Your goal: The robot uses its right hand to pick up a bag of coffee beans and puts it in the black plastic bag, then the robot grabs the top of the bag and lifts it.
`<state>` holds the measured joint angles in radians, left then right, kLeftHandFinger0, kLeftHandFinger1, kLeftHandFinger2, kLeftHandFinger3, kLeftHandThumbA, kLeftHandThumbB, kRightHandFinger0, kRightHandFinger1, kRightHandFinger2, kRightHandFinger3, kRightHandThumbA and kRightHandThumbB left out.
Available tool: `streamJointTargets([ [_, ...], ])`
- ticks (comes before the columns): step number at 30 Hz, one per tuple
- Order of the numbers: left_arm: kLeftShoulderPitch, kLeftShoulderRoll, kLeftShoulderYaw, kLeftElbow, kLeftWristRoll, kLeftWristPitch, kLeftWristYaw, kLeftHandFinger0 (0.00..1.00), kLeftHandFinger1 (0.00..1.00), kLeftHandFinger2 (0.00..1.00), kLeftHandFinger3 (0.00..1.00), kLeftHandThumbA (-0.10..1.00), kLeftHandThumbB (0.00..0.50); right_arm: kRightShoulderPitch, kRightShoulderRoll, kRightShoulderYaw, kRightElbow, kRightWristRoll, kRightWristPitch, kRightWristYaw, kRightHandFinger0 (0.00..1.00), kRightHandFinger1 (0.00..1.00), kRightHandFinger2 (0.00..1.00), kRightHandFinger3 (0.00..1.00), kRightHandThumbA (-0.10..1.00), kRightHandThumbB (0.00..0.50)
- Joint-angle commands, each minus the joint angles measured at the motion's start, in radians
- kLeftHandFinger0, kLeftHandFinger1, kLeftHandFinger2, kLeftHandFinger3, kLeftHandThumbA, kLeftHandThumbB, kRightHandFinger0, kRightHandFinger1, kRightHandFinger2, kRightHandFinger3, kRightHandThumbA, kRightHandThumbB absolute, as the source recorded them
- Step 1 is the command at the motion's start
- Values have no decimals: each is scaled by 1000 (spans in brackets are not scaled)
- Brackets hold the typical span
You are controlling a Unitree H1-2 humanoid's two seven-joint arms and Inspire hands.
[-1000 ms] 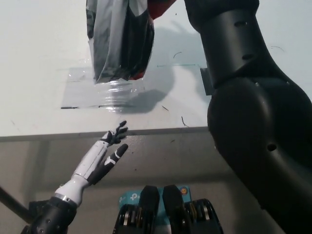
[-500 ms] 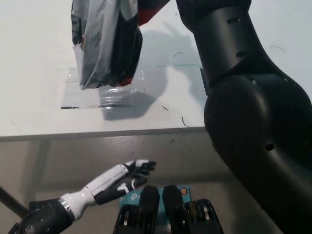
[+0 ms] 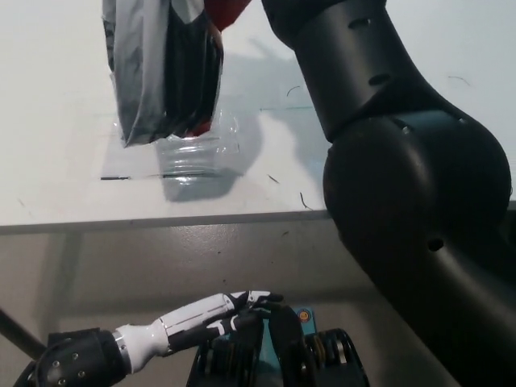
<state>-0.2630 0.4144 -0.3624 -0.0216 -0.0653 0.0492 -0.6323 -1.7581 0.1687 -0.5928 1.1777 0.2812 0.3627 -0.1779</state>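
The black plastic bag [image 3: 157, 76] hangs at the top left, its bottom just above the white table [image 3: 64, 185]. Something red, apparently the coffee bag [image 3: 223, 11], pokes out near its top, and a red sliver shows at its lower edge. My black right arm [image 3: 387, 161] rises from the bottom right to the top edge beside the bag. Its hand is cut off by the top of the picture, as is the bag's top. My white left hand [image 3: 238, 308] rests low, below the table's front edge, fingers stretched out and holding nothing.
A patch of clear glossy film [image 3: 197, 153] lies on the table under the bag. The table's front edge [image 3: 161, 219] crosses the picture, with grey floor below. A blue box [image 3: 303, 316] shows at the bottom middle.
The bag and my right arm have shifted left, the bag slightly higher. My left hand has dropped from the table edge and swung right, low in the picture.
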Motion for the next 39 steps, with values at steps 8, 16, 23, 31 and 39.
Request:
streamJointTargets([
  [8, -31, 32, -14, -43, 35, 13, -57, 987, 962, 988, 1000, 985, 282, 197, -54, 50, 145, 42, -230, 108, 0, 125, 646, 1000, -100, 114],
  [16, -46, 30, -11, -39, 55, 10, -58, 1000, 992, 999, 994, 982, 299, 392, -108, 122, 203, 16, -276, 134, 0, 91, 601, 592, -100, 88],
  [23, -50, 32, -2, -35, 45, 19, -64, 1000, 954, 952, 958, 968, 287, 451, -169, 211, 212, -34, -281, 114, 0, 164, 717, 564, -100, 109],
  [31, -48, 30, 1, -27, 53, 26, -62, 1000, 959, 949, 966, 954, 293, 382, -252, 552, 155, -285, -285, 54, 0, 256, 643, 569, -43, 92],
  [39, -52, 27, -6, -26, 85, 8, -52, 1000, 979, 1000, 1000, 976, 299, 245, -354, 854, -79, -499, -203, 152, 1000, 1000, 1000, 1000, 755, 271],
])
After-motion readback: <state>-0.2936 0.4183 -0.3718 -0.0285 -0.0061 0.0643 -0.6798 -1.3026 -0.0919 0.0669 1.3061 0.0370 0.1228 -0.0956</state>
